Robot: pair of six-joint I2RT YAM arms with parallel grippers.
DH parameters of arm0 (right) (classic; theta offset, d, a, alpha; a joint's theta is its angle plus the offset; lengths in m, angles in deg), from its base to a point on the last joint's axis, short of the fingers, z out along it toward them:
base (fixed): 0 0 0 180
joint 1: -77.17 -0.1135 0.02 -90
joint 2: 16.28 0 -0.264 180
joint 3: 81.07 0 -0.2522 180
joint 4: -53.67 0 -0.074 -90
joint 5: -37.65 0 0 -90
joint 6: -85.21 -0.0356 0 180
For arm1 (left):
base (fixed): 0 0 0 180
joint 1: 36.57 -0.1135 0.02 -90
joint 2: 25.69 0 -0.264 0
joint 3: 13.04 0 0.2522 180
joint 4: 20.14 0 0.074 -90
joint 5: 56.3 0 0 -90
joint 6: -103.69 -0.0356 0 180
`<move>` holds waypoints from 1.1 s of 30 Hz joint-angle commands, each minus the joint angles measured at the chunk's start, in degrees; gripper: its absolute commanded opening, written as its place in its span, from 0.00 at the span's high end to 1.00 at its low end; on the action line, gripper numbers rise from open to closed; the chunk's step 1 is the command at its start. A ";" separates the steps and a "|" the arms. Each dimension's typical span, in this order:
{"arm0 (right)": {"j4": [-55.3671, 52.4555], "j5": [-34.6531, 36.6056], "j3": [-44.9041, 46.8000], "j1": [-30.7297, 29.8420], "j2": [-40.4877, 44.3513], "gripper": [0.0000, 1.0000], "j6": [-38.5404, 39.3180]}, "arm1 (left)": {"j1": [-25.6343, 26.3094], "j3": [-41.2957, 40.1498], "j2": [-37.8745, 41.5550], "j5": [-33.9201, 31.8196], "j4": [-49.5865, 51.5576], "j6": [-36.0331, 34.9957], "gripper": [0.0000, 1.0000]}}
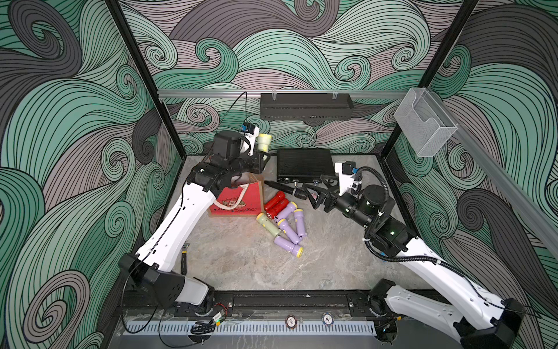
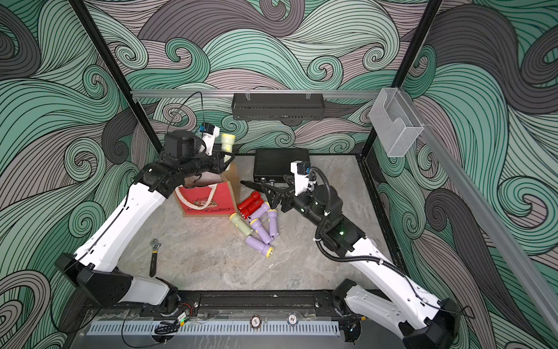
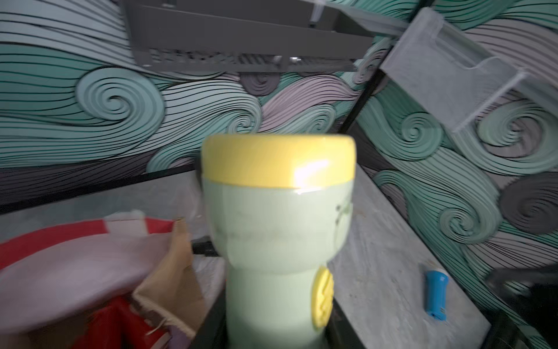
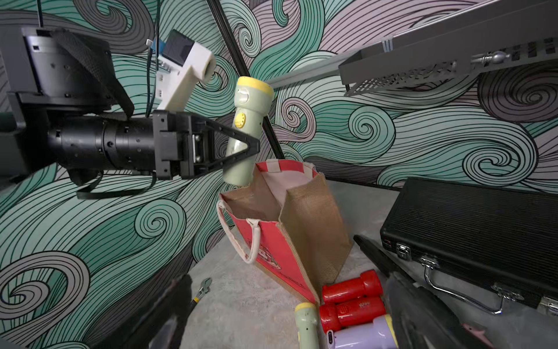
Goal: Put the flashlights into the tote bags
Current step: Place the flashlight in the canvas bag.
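Left gripper (image 4: 244, 148) pinches a green flashlight (image 4: 249, 121) above the tote bag (image 4: 283, 241); right gripper (image 1: 312, 196) gapes at its three o'clock. Blue flashlight (image 3: 436, 294): left wrist view only.

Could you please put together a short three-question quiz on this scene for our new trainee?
1. True or false: the left hand is empty.
2. The right hand is: A open; B shut on a flashlight; C out of sight.
3. How many red flashlights lie beside the tote bag?

Key
1. False: it grips a pale green flashlight, held upright.
2. A.
3. Two.
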 commanded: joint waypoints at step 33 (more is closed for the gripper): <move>-14.30 1.21 -4.87 -1.78 -7.62 0.01 3.77 | -10.88 7.83 -23.81 -14.78 22.39 -1.16 1.00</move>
